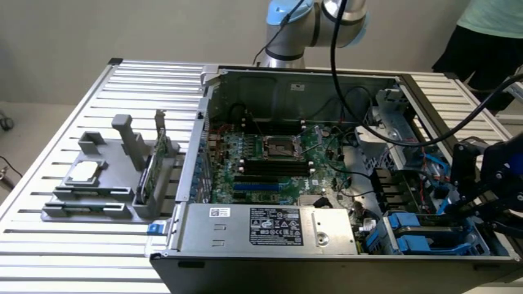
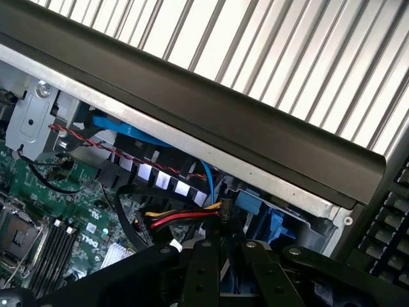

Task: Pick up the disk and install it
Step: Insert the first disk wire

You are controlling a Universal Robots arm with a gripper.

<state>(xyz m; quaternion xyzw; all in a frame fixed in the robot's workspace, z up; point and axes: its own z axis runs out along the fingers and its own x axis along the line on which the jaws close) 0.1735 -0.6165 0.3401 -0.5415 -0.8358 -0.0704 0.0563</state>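
The disk (image 1: pixel 427 234) lies flat in the drive bay at the open case's near corner, on the exterior view's right, with blue rails along its sides. My black gripper (image 1: pixel 469 205) hangs just above and to the right of it, beside the case's side wall. In the wrist view the gripper (image 2: pixel 223 252) points at blue plastic (image 2: pixel 275 227) under the case's rim, near a red, yellow and black cable plug (image 2: pixel 220 208). Its fingers (image 2: pixel 204 272) stand close together with a narrow dark gap. Something thin seems to be held between them.
The open computer case (image 1: pixel 204 122) lies on a slatted metal table (image 1: pixel 82 245). Inside are a green motherboard (image 1: pixel 270 156), a silver box with stickers (image 1: pixel 270 226) and loose cables (image 1: pixel 359 116). A grey fixture with a small silver square (image 1: pixel 86 173) stands left. A person (image 1: pixel 490 30) stands behind.
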